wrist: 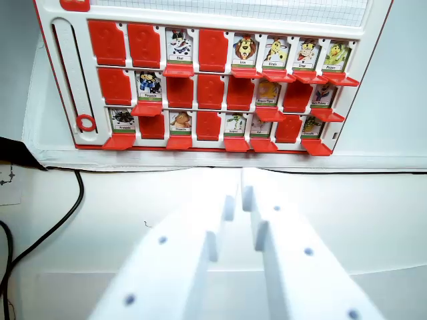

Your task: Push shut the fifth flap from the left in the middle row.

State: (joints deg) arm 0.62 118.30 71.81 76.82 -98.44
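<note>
Game board [67, 80] stands upright on worktop [373, 213]. Target flap [269, 92] — fifth from board's left edge, middle row — shut, picture hidden. Gripper [239, 193] well below board, jaws nearly clenched, empty. Risk: neighbouring open flaps close by — off-centre push knocks wrong one.

flap board [213, 80] behind claw [240, 190], cable [60, 217] at left

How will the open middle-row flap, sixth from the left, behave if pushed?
The flap looks like thin stiff plastic hinged at its window's lower edge, so it should probably swing shut rather than bend. It seems light, needing little force. No clamp shows on the board, so a hard push might slide it.
</note>
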